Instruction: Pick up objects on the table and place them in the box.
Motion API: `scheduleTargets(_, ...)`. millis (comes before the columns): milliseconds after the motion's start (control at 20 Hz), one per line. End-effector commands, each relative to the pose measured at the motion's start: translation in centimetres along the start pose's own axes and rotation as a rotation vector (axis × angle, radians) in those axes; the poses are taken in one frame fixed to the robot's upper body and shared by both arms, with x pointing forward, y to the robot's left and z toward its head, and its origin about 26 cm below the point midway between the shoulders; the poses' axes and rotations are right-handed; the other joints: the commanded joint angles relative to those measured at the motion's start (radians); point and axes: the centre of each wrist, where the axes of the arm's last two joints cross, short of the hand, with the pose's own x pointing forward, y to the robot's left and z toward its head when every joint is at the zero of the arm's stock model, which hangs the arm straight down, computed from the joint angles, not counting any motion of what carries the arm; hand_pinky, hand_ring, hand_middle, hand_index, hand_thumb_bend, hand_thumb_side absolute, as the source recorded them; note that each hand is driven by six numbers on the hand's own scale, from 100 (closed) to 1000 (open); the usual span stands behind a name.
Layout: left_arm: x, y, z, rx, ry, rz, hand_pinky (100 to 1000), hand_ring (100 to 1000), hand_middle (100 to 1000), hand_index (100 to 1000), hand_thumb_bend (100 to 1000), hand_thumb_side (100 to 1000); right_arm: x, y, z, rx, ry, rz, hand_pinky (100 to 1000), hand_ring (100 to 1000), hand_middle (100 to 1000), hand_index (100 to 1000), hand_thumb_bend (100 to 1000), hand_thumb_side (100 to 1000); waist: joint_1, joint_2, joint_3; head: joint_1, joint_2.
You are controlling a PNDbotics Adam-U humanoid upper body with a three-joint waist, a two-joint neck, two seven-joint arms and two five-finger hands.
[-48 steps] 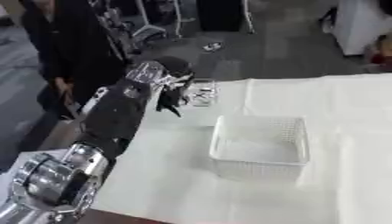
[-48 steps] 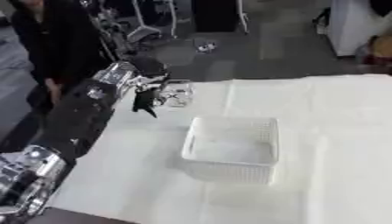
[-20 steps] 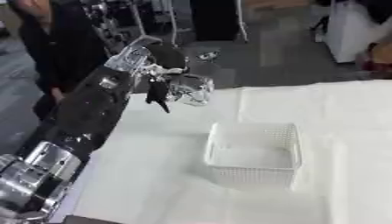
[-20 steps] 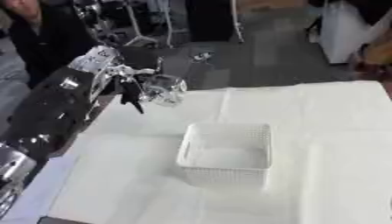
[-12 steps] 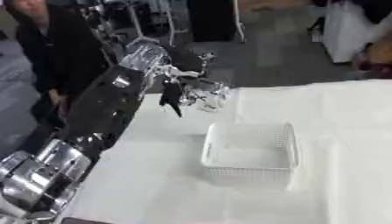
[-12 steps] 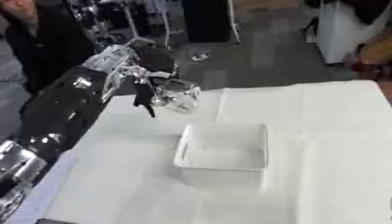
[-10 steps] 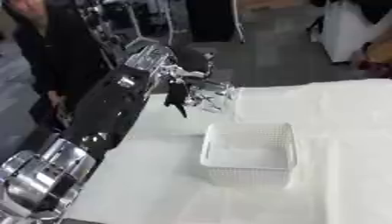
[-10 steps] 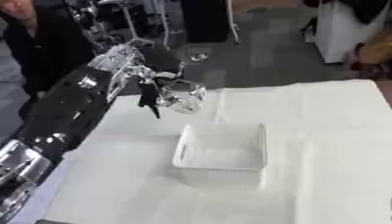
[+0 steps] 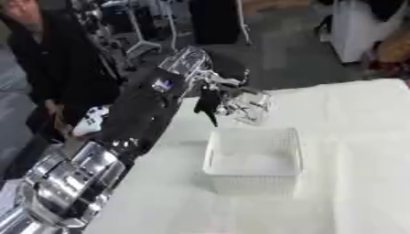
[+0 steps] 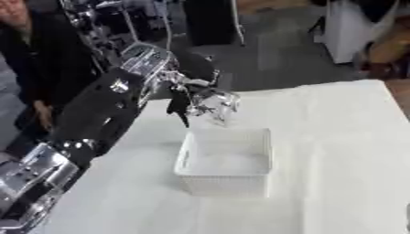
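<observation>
Left robot hand (image 9: 210, 93) pinches clear plastic item (image 9: 246, 106) above bench (image 9: 360, 137); white basket (image 9: 252, 160) just below hand.

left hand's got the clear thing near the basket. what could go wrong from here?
The left hand holds the clear object above the white basket, roughly over the inside. Released now, it could still hit the rim or land outside on the table. The fingers could also clip the rim while lowering.

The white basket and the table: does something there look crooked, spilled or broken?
Nothing stands out. The white basket sits upright on the white table, seemingly empty, and the left hand holds a clear object above it.
</observation>
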Motion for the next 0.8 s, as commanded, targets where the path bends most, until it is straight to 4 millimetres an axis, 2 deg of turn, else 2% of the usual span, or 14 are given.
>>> scheduleTargets(50, -0.5, 2.6, 0.6, -0.012, 0.010, -0.164, 100, 100, 100, 134, 100, 290, 0.5, 0.4, -0.5, 0.004, -0.028, -0.017, 467, 544, 586, 865, 100, 1000, -0.004, -0.025, 0.000, 0.007, -0.002)
scheduleTargets(250, 0.8, 4.1, -0.2, -0.043, -0.006, -0.376, 100, 100, 100, 128, 100, 291, 0.5, 0.3, -0.4, 0.009, -0.025, -0.014, 466, 544, 586, 864, 100, 1000, -0.002, -0.027, 0.003, 0.010, 0.001)
scheduleTargets(400, 1.6, 4.3, -0.8, -0.065, -0.020, -0.509, 100, 100, 100, 126, 100, 302, 0.5, 0.3, -0.4, 0.010, -0.025, -0.013, 466, 544, 586, 864, 100, 1000, -0.001, -0.028, 0.004, 0.011, 0.002)
scheduleTargets(700, 2.5, 3.5, -1.7, -0.119, -0.053, -0.669, 100, 100, 100, 125, 100, 330, 0.5, 0.2, -0.4, 0.013, -0.023, -0.010, 465, 543, 585, 864, 100, 1000, 0.000, -0.028, 0.005, 0.016, 0.008)
scheduleTargets(800, 2.6, 2.8, -1.9, -0.143, -0.072, -0.688, 100, 100, 100, 129, 100, 395, 0.5, 0.2, -0.4, 0.013, -0.024, -0.010, 466, 544, 585, 864, 100, 1000, 0.000, -0.028, 0.005, 0.021, 0.009)
